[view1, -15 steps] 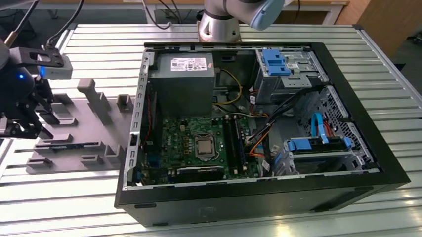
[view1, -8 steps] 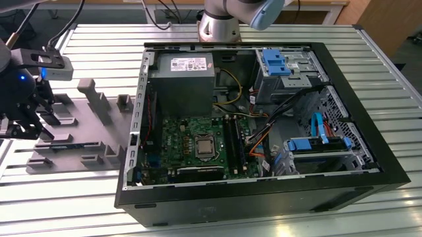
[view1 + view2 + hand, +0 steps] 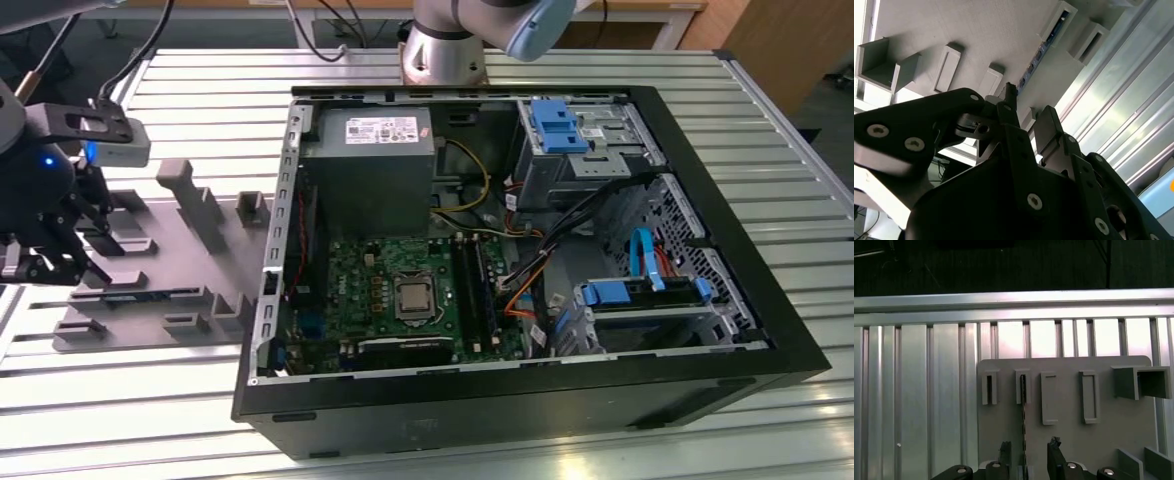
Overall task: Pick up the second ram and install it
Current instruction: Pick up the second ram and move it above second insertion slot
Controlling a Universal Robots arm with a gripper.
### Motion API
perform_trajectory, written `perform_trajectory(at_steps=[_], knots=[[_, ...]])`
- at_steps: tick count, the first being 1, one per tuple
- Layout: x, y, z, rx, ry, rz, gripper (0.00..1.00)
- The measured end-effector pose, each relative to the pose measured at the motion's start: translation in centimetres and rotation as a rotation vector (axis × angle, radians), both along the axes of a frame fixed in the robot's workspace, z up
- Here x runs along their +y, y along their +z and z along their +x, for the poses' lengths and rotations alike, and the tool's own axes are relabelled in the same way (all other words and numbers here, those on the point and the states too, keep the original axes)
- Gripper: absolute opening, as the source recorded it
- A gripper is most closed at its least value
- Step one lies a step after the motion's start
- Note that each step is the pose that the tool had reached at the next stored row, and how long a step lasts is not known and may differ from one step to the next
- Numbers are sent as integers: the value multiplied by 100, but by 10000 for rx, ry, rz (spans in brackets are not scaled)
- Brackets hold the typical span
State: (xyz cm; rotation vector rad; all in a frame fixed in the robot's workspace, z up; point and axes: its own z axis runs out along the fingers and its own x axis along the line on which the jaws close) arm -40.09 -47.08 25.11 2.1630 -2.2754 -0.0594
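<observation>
The second ram (image 3: 1023, 412) stands on edge in a slot holder of the grey fixture plate (image 3: 1069, 440), a thin blue-green strip. In the second wrist view the ram (image 3: 1040, 54) runs away from the fingertips. My gripper (image 3: 1029, 450) hangs just above the plate, open, with one finger on each side of the ram's line and a gap to each. In the exterior view the gripper (image 3: 47, 262) is at the far left, over the ram (image 3: 134, 296) in its holder.
An open computer case (image 3: 747, 330) lies at the centre of the slatted metal table (image 3: 747, 140), holding a green motherboard (image 3: 387, 270) with black memory slots (image 3: 478, 290). The fixture plate (image 3: 187, 250) carries several raised grey holders. The arm's base (image 3: 447, 50) stands behind the case.
</observation>
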Motion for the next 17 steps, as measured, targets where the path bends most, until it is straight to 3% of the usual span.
perform_trajectory(at_steps=[6, 17], knots=[[-9, -79, 0, 1, -1, 0, 42], [-12, -128, 0, 1, -1, -1, 42]])
